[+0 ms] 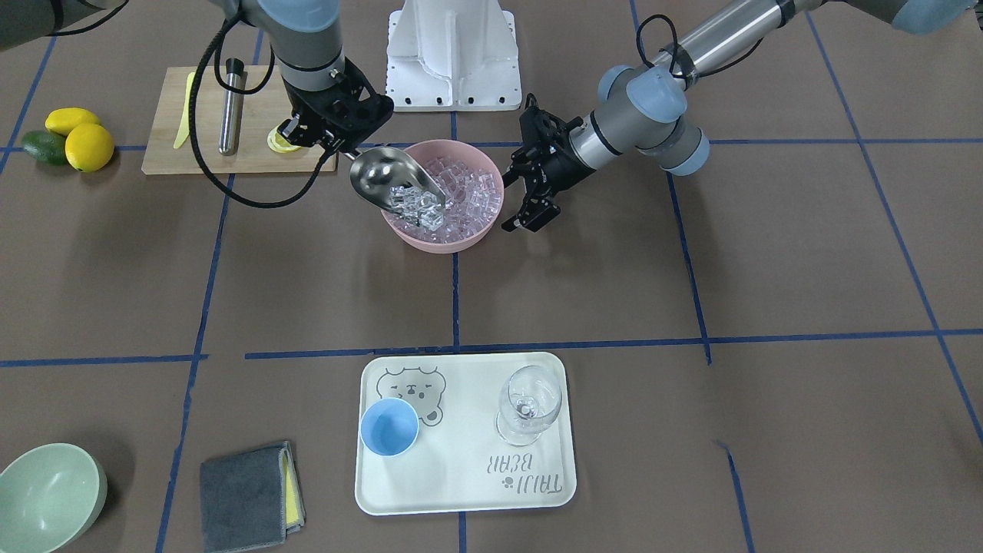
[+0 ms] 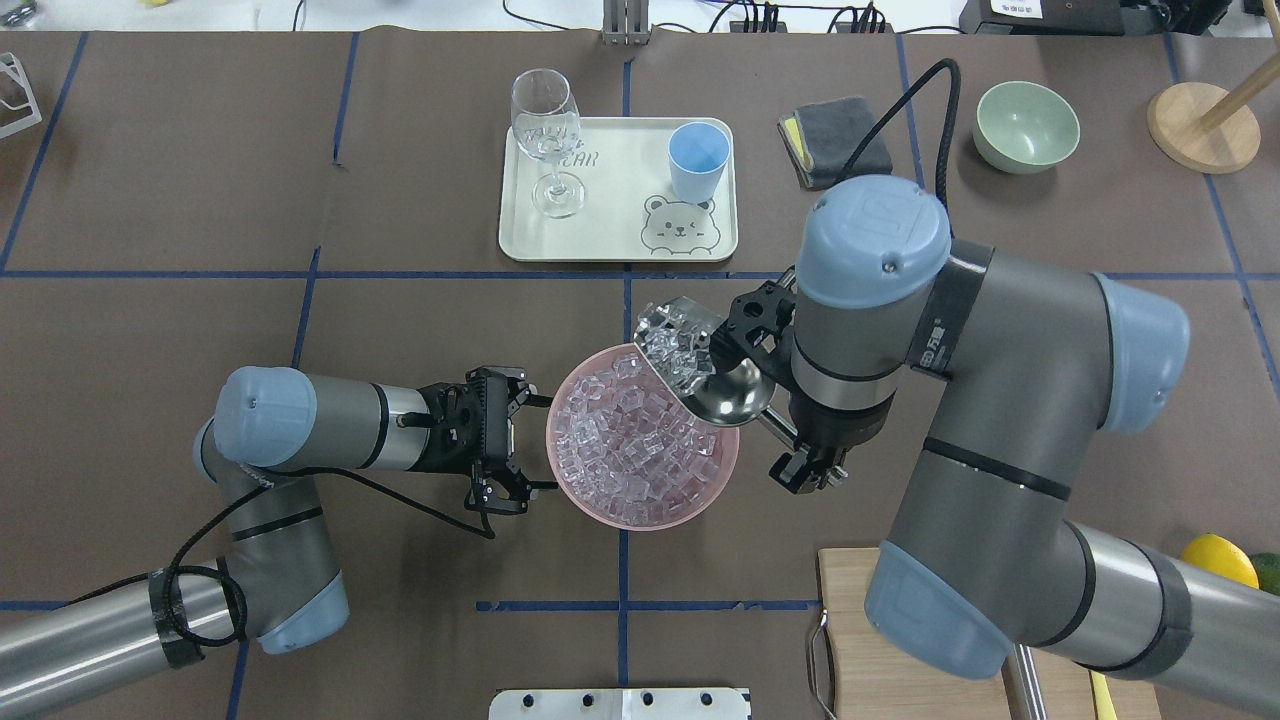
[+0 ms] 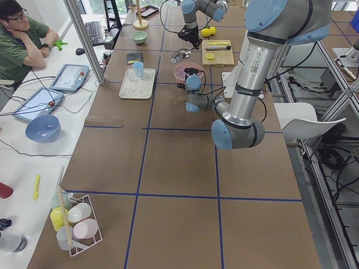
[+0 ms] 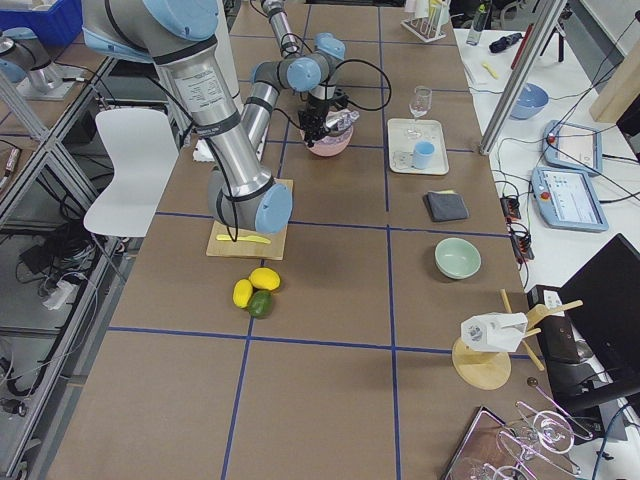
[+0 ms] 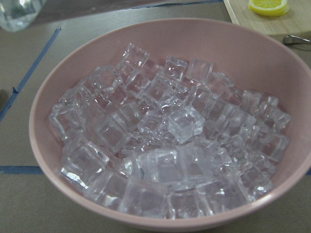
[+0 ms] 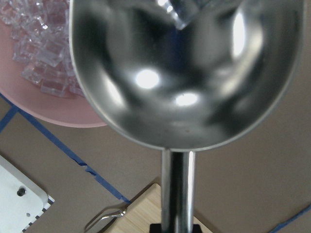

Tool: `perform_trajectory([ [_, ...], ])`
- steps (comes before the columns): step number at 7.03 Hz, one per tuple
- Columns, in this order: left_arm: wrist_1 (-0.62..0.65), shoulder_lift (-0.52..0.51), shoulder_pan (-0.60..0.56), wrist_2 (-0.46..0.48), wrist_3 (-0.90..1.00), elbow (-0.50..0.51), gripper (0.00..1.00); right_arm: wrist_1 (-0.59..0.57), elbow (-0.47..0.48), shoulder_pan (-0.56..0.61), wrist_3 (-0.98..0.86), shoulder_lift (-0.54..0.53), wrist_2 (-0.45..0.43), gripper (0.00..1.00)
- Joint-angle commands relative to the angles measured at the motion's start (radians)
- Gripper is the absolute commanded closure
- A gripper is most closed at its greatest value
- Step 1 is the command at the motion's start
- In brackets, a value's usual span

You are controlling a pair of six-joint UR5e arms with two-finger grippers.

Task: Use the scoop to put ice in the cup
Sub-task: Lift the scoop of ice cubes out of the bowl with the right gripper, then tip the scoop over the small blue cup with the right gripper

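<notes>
Scoop [image 1: 388, 180], loaded with ice [image 2: 678, 340], hangs above bowl [image 2: 600, 505], handle pinched in right jaws. Left jaws stand spread beside bowl. Cup [image 1: 389, 427] sits on tray [image 1: 476, 491], well apart.

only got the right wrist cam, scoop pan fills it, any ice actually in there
Observer: Yes, the scoop carries a heap of ice at its front end, over the pink bowl.
Operator: where's the cup
Observer: The blue cup stands on the tray beside a stemmed glass, with no ice in it.
Operator: and the left gripper
Observer: The left gripper is open, at the bowl's side.
</notes>
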Motion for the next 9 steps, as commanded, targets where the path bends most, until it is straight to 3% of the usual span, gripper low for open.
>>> perform_trajectory([
  [1,0.000,-0.001,0.000,0.000,0.001,0.000,0.00,-0.126,-0.049,0.101,-0.004,0.086,0.087,1.00],
  [4,0.000,-0.003,0.002,0.000,0.001,0.000,0.00,-0.163,-0.242,0.222,-0.006,0.226,0.168,1.00],
  [6,0.000,-0.003,0.002,0.000,0.000,-0.002,0.00,-0.159,-0.434,0.277,-0.006,0.350,0.179,1.00],
  [9,0.000,-0.009,0.002,0.000,-0.011,-0.003,0.00,-0.090,-0.583,0.302,-0.070,0.358,0.175,1.00],
])
